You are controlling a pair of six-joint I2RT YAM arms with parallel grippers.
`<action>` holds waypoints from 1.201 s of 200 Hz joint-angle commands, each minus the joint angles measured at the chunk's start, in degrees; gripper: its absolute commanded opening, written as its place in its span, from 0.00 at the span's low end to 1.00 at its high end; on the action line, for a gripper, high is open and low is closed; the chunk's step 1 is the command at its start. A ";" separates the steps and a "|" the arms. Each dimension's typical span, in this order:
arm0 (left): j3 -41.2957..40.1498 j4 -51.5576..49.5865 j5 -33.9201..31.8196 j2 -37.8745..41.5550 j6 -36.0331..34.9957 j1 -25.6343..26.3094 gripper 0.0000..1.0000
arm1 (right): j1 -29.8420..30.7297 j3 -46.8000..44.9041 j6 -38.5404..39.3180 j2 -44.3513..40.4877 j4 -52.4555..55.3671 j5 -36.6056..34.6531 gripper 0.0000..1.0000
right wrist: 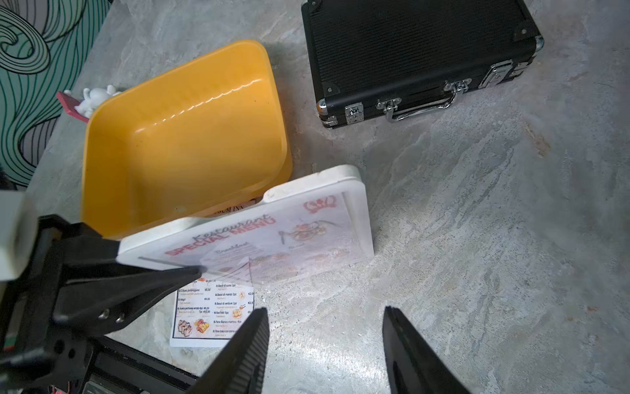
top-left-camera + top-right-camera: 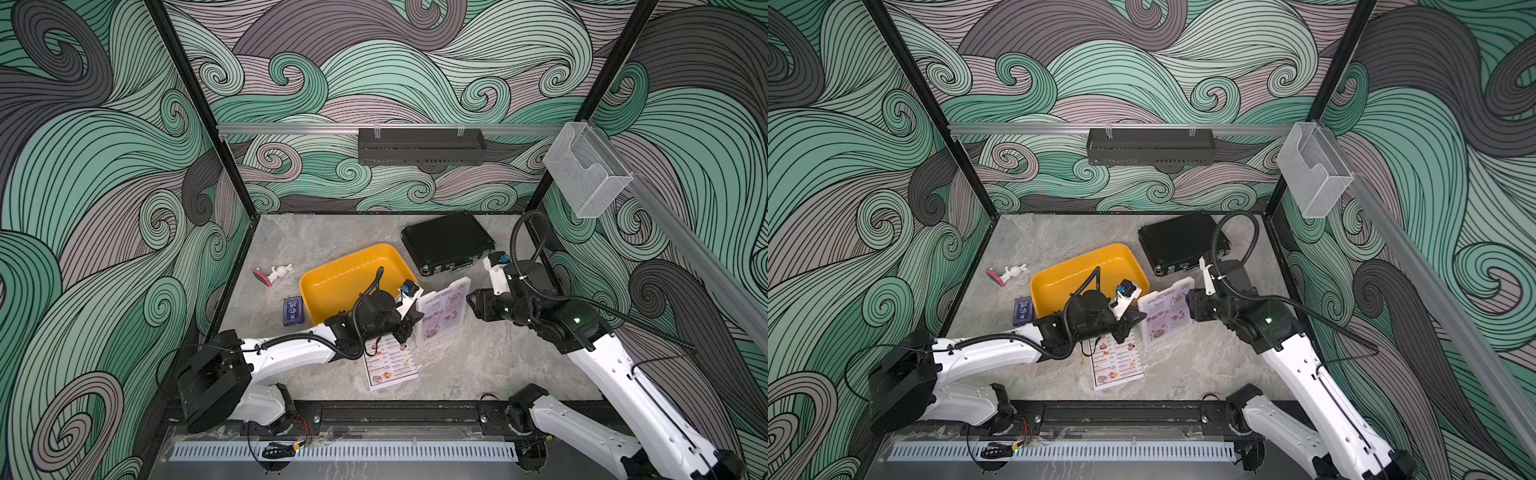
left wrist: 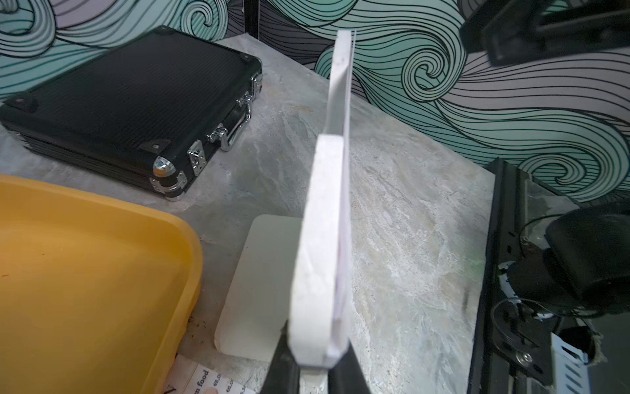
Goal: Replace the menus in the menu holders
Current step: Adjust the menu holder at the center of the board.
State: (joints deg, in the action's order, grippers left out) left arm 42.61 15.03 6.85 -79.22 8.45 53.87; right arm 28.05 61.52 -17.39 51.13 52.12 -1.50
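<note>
Left wrist: left jaws pinch menu holder (image 3: 317, 238).

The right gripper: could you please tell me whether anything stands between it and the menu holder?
Nothing visible does: the open right gripper faces the menu holder across bare table, while the left gripper clamps its opposite edge.

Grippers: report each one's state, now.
Left gripper: closed on the menu holder edge.
Right gripper: open, holding nothing.
</note>
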 commanded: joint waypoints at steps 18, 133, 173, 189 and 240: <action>6.55 -0.41 16.25 -6.91 -3.17 -5.68 0.08 | -0.80 0.18 -0.36 -1.72 -0.20 -0.74 0.57; 32.42 -30.23 42.44 -23.66 -29.67 -15.66 0.17 | -2.64 0.97 0.73 -3.84 1.46 -1.31 0.57; 28.37 -26.89 40.11 -21.02 -27.30 -16.01 0.52 | -3.79 1.38 1.08 -4.00 1.78 -1.29 0.59; 25.77 -24.64 37.56 -18.05 -26.69 -16.15 0.67 | -4.73 2.49 1.17 -3.42 1.85 -1.61 0.60; 11.91 -14.22 -4.83 5.19 -10.40 -17.28 0.80 | -18.43 -0.31 -4.71 2.79 -8.87 -13.44 0.71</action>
State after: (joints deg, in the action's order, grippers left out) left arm 59.16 -6.76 31.99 -86.74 -13.28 37.34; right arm 16.40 65.08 -18.50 50.89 52.10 -7.75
